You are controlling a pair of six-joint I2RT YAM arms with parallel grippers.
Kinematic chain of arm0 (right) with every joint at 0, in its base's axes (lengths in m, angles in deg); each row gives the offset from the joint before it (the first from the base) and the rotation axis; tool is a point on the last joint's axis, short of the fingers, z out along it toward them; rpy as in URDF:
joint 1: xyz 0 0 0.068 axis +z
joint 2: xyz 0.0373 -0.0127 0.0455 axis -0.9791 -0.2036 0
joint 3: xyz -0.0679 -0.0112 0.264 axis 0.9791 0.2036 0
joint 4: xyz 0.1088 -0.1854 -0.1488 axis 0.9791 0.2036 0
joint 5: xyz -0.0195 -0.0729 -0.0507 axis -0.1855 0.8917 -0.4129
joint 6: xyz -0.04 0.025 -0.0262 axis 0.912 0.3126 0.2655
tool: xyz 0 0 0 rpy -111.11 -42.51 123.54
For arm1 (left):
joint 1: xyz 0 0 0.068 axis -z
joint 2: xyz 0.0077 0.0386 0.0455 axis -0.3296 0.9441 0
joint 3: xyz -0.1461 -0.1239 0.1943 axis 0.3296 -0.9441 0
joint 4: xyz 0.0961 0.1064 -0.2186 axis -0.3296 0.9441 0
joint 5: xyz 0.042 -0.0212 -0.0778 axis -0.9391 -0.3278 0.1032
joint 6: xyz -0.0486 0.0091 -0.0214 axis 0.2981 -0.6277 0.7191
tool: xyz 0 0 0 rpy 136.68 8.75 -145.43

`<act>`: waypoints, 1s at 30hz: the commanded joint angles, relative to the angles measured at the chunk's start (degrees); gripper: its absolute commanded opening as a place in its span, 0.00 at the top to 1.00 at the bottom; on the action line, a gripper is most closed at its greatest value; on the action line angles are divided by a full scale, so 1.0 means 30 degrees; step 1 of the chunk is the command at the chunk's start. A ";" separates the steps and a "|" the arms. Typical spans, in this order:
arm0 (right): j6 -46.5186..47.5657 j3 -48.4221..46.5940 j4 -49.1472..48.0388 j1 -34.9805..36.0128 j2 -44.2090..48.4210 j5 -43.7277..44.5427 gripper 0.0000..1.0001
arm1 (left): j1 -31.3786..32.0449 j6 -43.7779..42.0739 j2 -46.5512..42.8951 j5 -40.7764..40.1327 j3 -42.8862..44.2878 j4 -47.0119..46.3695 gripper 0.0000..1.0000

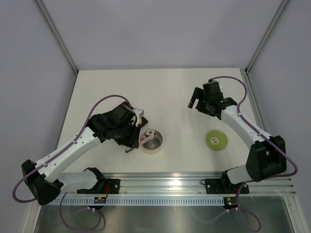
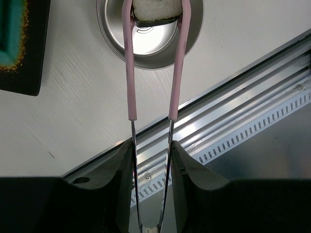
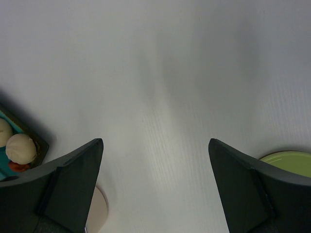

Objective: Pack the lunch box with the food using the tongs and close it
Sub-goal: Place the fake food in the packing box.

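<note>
**Left arm gripping, right arm waiting with fingers wide**

The left arm (image 1: 73, 148) stretches from its base at the near left towards the middle, its wrist bent over so the left gripper (image 2: 150, 143) points down and to the right. Its dark fingers (image 2: 116, 174) are drawn partly together, pinching the thin metal shanks of the tongs (image 2: 130, 73) between them. The right arm (image 1: 243, 127) rises from the near right, its forearm angled away to the far left. The right gripper (image 3: 154, 143) hangs in the air, fingers (image 3: 73, 179) spread wide, nothing between them

One lunch box (image 1: 155, 144), one lid (image 1: 216, 141), one tongs (image 2: 129, 73), perhaps two balls (image 3: 20, 148)
</note>
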 commanded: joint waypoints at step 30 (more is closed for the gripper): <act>-0.0191 0.0126 -0.0423 0.0087 0.0693 0.0138 0.03 | 0.0183 -0.0330 0.1370 0.1518 -0.0894 -0.1330 0.66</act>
